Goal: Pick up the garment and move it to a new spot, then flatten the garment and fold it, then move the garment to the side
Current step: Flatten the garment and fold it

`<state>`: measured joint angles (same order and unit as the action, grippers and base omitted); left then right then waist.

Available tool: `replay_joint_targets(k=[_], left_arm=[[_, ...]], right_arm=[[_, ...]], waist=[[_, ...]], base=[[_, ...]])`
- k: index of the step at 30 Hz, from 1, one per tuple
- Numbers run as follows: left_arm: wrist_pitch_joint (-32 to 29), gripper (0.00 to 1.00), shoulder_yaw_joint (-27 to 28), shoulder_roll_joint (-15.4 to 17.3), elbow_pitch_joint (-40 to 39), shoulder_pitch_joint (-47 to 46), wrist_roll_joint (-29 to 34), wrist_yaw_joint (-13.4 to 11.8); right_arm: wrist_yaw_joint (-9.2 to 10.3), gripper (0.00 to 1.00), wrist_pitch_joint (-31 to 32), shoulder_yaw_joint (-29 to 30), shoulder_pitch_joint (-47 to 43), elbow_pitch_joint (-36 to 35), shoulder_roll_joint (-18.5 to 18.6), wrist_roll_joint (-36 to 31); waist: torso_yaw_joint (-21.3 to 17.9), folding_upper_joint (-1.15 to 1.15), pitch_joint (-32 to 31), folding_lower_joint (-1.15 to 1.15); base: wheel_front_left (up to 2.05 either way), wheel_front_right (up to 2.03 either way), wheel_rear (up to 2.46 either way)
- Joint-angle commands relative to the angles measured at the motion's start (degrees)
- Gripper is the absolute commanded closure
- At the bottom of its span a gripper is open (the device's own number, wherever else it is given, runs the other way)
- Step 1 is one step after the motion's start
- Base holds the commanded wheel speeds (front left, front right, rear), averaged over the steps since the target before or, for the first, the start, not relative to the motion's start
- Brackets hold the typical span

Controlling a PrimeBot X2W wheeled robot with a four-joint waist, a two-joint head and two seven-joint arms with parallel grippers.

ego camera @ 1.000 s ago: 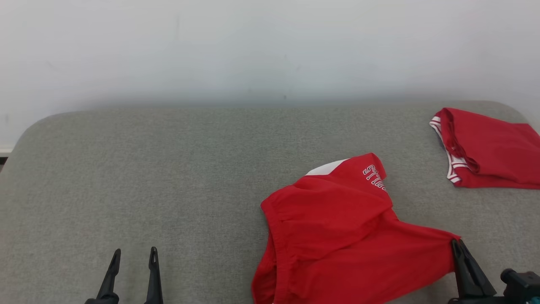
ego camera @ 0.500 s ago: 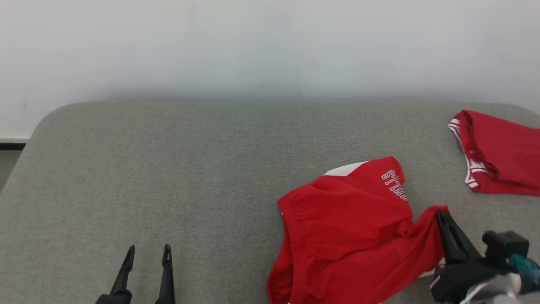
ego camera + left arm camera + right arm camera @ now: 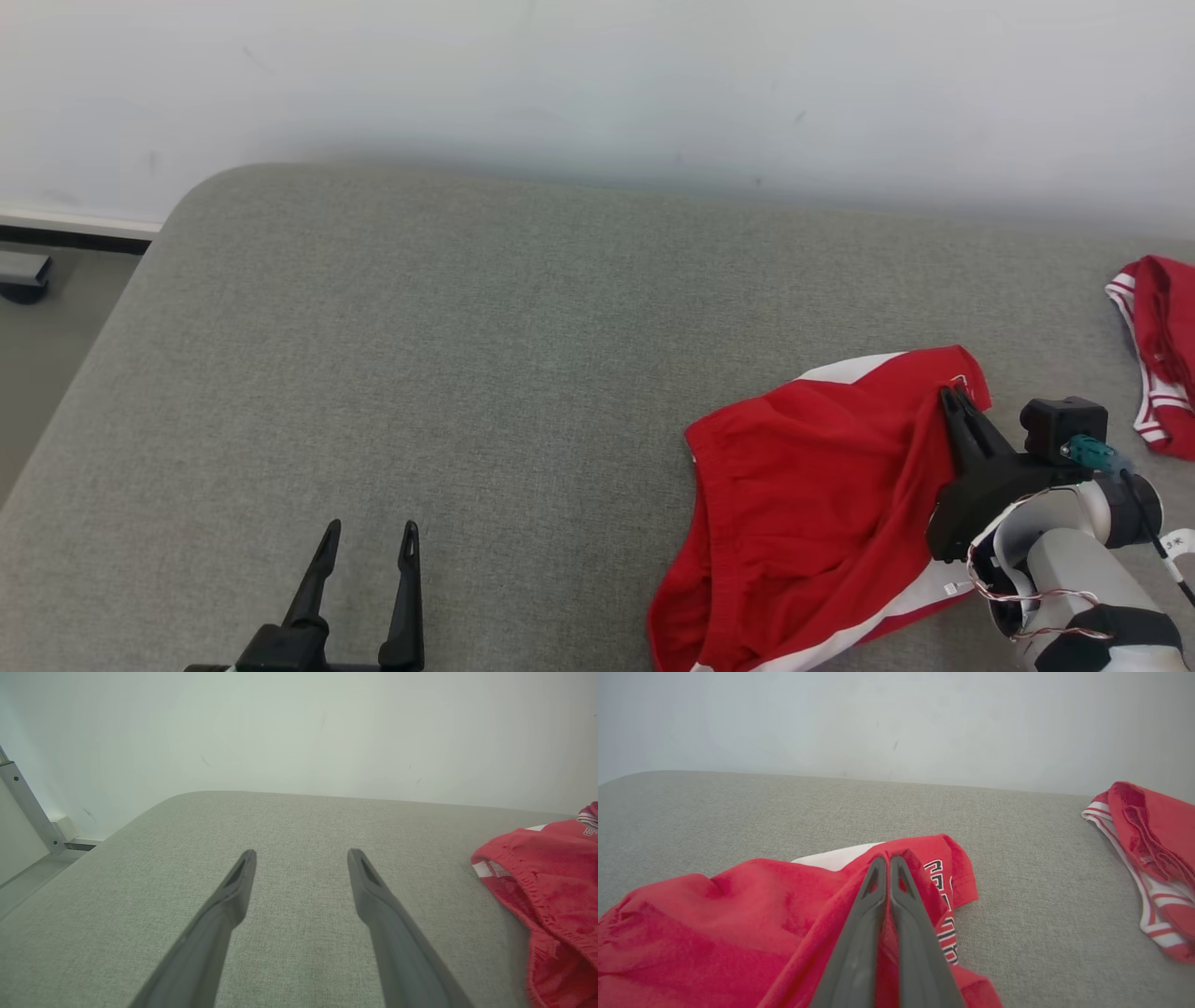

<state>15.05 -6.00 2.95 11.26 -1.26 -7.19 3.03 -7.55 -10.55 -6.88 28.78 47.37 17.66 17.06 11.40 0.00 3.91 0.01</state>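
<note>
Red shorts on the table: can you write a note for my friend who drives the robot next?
Right gripper: shut on a fold of the red shorts, near their far edge.
Left gripper: open, empty, by bare grey table.
Shorts lie crumpled on the table's right part; a second red garment lies farther right.
Done: shorts gripped. Left: move, flatten, fold, set aside.
</note>
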Motion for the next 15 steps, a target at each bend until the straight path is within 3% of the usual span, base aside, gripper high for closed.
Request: replay_joint_targets(k=[1,2,8,15], left_arm=[[0.2,0.00,-0.2,-0.1,0.2,-0.4,-0.6,-0.1],[0.2,0.00,-0.3,-0.1,0.3,-0.4,-0.6,-0.2],[0.2,0.00,0.4,-0.1,0.6,0.4,0.1,0.1],[0.2,0.00,1.5,-0.1,0.2,1.3,0.7,0.4]], right_arm=[[0.16,0.08,-0.7,-0.4,0.6,0.7,-0.2,0.0],[0.16,0.00,-1.4,-0.8,1.3,2.2,-0.4,0.2],[0.16,0.00,-4.0,-4.2,2.6,5.7,-0.7,1.9],[0.16,0.00,-4.6,-5.8,-0.9,-1.3,0.8,4.3]], waist=[[0.5,0.00,0.3,-0.01],[0.5,0.00,0.2,-0.01],[-2.0,0.00,-1.3,-0.01],[-5.9,0.00,-3.1,-0.01]], base=[[0.00,0.00,0.00],[0.00,0.00,0.00],[0.00,0.00,0.00],[0.00,0.00,0.00]])
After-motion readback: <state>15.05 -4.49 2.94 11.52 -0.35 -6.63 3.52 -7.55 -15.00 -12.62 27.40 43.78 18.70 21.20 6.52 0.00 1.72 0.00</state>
